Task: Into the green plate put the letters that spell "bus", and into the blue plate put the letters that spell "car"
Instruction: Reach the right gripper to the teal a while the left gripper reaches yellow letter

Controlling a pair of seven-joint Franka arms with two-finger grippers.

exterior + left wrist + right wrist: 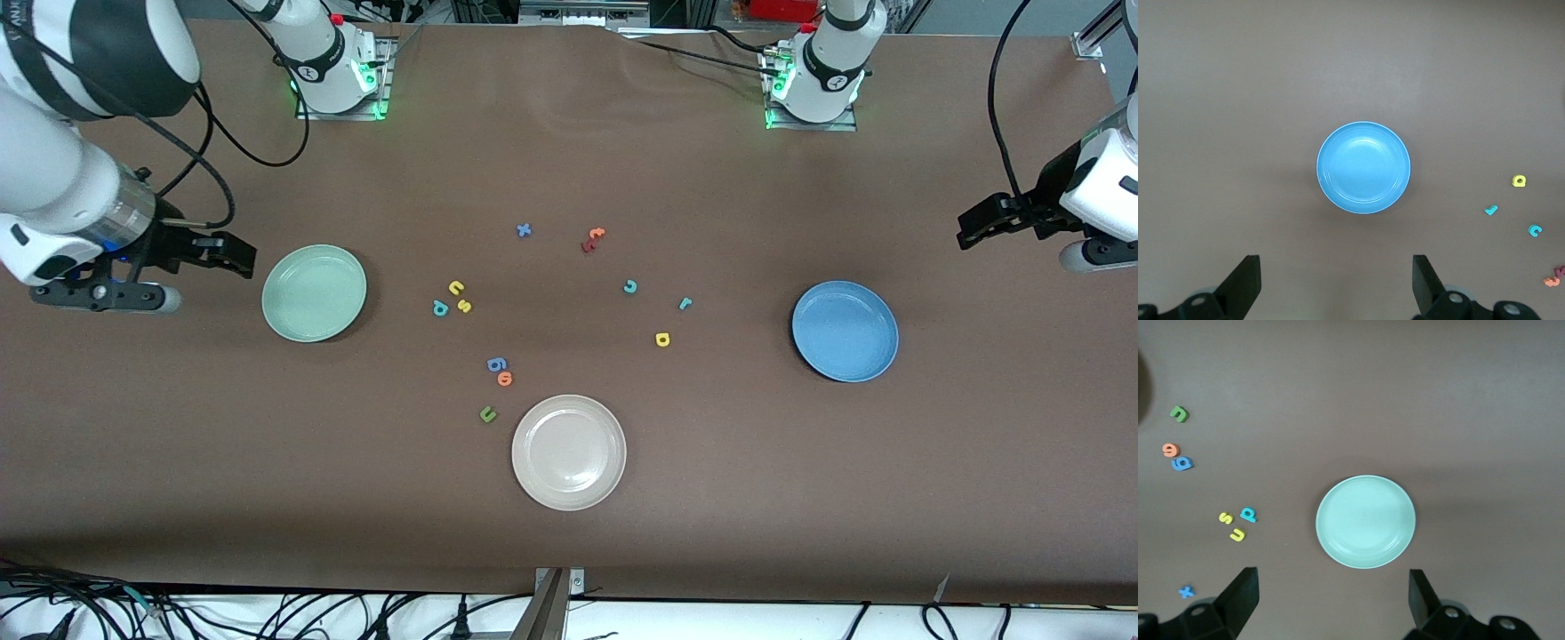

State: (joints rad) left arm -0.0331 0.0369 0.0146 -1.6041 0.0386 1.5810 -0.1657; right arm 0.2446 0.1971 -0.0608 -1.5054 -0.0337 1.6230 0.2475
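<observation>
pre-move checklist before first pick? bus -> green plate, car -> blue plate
1. Left gripper open, holding nothing, up over the table's left-arm end: ok.
2. Right gripper open, holding nothing, up over the right-arm end: ok.
3. Green plate holds no letters: ok.
4. Blue plate holds no letters: ok.
5. Teal b, yellow u, yellow s clustered tightly beside the green plate; finger room: cannot tell.
6. Teal c, teal r, yellow a lie well apart: ok.
</observation>
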